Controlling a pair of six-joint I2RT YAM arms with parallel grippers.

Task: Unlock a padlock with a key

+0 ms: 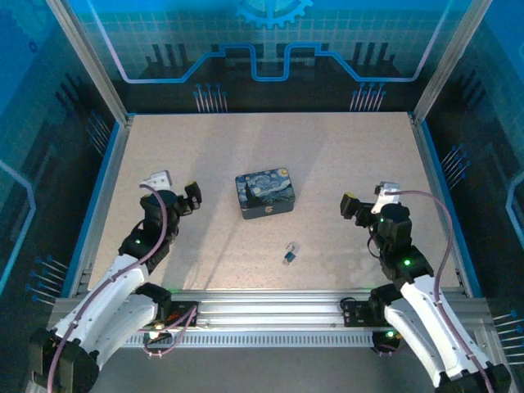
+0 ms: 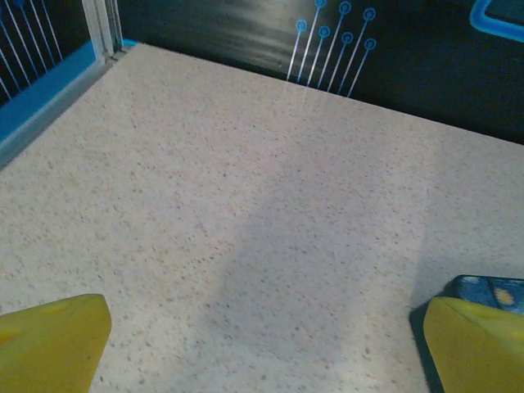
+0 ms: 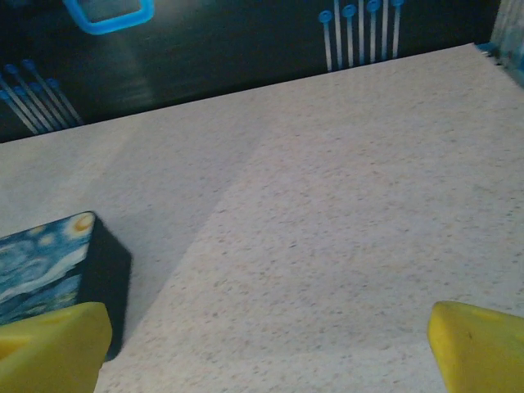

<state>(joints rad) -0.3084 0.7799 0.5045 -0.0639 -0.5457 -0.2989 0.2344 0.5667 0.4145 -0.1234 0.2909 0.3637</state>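
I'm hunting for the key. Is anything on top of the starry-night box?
Nothing lies on the starry-night box; its printed lid is bare. The closed lid hides whatever is inside. The padlock lies on the table, apart from the box.

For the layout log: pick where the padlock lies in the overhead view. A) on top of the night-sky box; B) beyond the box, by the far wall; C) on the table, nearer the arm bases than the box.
C: the padlock sits on the table, apart from the night-sky box, on its near side.
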